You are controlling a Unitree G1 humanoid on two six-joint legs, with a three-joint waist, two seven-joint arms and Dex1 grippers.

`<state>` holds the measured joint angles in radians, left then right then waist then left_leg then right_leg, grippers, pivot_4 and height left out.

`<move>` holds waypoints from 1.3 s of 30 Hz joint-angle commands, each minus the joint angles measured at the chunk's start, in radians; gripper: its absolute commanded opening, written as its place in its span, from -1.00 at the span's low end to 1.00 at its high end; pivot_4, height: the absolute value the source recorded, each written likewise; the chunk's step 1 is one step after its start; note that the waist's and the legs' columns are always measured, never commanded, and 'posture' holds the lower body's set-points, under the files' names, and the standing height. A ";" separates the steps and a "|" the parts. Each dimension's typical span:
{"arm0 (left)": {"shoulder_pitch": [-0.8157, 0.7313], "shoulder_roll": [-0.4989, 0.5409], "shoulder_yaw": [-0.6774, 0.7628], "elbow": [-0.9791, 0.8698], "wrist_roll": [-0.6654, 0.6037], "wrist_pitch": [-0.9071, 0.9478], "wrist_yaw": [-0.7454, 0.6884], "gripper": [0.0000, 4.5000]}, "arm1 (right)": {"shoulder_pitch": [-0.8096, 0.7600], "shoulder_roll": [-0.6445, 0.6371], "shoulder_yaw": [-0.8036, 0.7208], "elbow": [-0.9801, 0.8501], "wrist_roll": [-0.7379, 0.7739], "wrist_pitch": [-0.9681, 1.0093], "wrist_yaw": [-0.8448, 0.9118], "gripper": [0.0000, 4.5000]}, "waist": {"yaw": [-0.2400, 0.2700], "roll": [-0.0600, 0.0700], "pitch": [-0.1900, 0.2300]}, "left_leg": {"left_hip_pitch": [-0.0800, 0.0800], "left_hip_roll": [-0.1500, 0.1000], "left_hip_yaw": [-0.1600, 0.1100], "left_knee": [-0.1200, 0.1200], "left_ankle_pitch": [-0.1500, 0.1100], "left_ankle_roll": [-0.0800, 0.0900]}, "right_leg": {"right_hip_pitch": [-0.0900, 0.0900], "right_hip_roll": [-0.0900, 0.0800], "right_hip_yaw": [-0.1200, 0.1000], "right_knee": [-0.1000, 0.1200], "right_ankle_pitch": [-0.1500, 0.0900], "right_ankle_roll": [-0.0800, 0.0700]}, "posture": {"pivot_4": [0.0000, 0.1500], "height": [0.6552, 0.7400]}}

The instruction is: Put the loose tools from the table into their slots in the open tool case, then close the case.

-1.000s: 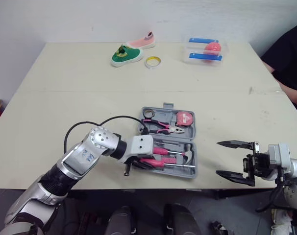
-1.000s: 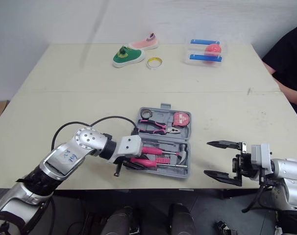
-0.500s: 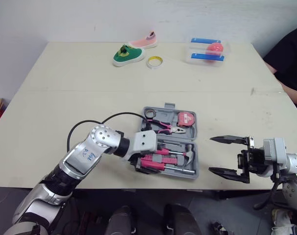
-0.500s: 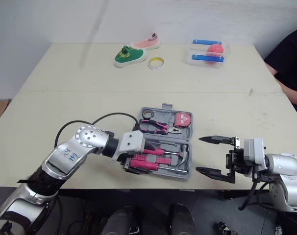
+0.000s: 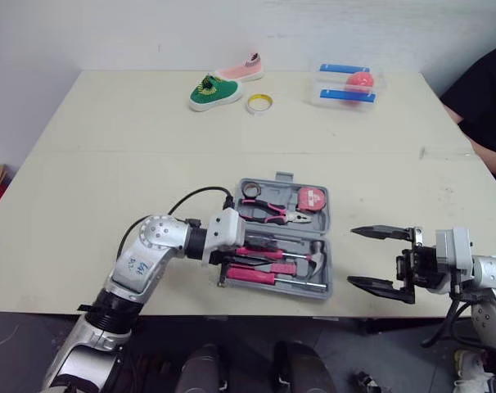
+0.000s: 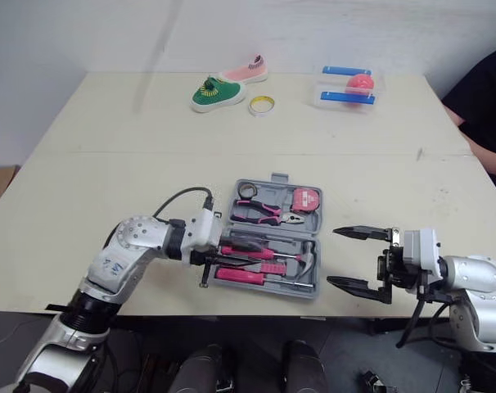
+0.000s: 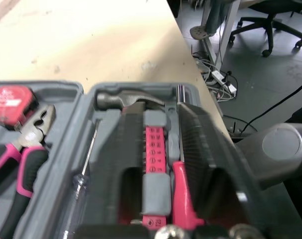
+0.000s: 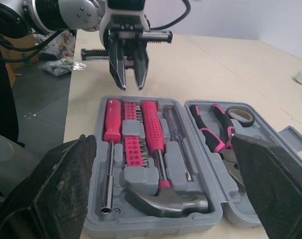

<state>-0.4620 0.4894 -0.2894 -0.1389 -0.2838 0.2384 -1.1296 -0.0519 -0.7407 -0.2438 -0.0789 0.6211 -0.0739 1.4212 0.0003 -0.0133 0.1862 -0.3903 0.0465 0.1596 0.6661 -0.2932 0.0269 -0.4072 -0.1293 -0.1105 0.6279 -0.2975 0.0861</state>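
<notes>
Table: a big cream table (image 5: 150, 147) holds everything.
Tool case: an open grey plastic tool case (image 8: 156, 226) lies flat near the front edge of the table, about in the middle. Its two halves lie side by side, one nearer the robot and one farther away.
Near half: a steel hammer with a pink handle (image 8: 166, 201), a pink strip of small bits (image 8: 131, 144), a pink-handled driver with a metal shaft (image 8: 112, 119) and a thin clear screwdriver (image 8: 173, 134).
Far half: pliers with pink and black handles (image 8: 211, 132), a small black tape roll (image 8: 239, 115) and a pink tape measure (image 5: 308, 197).
Which way they point: the long tools all lie along the long side of the case, left to right. The hammer head and the plier tips are at the robot's right end.
Left gripper: the left gripper (image 8: 131, 85) is at the left end of the near half. Its fingers are a little apart, hold nothing and lie over the bit strip. In the head views it hides the handle ends.
Right gripper: the right gripper (image 5: 351, 256) hangs to the right of the case, apart from it. It is spread wide and holds nothing.
Far side of table: a green shoe (image 5: 212, 92), a pink shoe (image 5: 241, 70), a yellow tape ring (image 5: 259, 103) and a clear plastic box with blue strips (image 5: 342, 96) with a pink ball (image 5: 358, 79) inside, all well apart from the case.
Right edge: a person's black sleeve (image 5: 481, 90).
</notes>
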 commanded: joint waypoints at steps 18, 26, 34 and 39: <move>0.045 0.027 -0.155 0.089 0.205 -0.004 0.038 -0.97 | 0.059 0.010 -0.034 0.060 0.000 -0.093 0.026 1.00 | 0.000 0.000 0.000 | 0.003 0.000 0.000 0.000 0.000 0.001 | 0.004 -0.001 0.000 -0.001 0.000 0.000 | 1.00 1.00; 0.057 0.056 -0.206 0.101 0.257 0.117 0.068 -0.97 | 0.058 0.014 -0.031 0.124 0.001 -0.139 0.061 1.00 | 0.000 0.001 -0.003 | 0.007 0.001 -0.008 -0.001 -0.002 0.000 | 0.014 -0.002 0.000 -0.004 0.000 0.000 | 1.00 1.00; 0.055 -0.024 0.125 0.016 -0.081 0.010 0.071 -0.97 | 0.033 -0.037 -0.039 0.159 -0.023 -0.051 -0.017 1.00 | -0.002 0.005 -0.007 | 0.005 0.002 -0.009 -0.001 -0.002 -0.002 | 0.011 -0.002 -0.001 -0.004 -0.001 -0.002 | 1.00 1.00; 0.025 0.059 0.325 0.014 -0.183 0.074 0.100 -0.97 | 0.000 -0.022 -0.029 0.104 -0.017 0.079 -0.156 1.00 | -0.003 0.006 -0.007 | 0.003 0.002 -0.012 -0.001 -0.001 -0.003 | 0.010 -0.002 -0.004 -0.003 -0.001 -0.002 | 1.00 1.00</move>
<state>-0.4423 0.5306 -0.0034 -0.1104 -0.4460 0.3112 -1.0326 -0.0349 -0.7650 -0.2559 0.0497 0.5930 -0.0345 1.3202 -0.0029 -0.0075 0.1791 -0.3868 0.0477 0.1482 0.6648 -0.2941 0.0242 -0.3968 -0.1317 -0.1145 0.6253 -0.2988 0.0837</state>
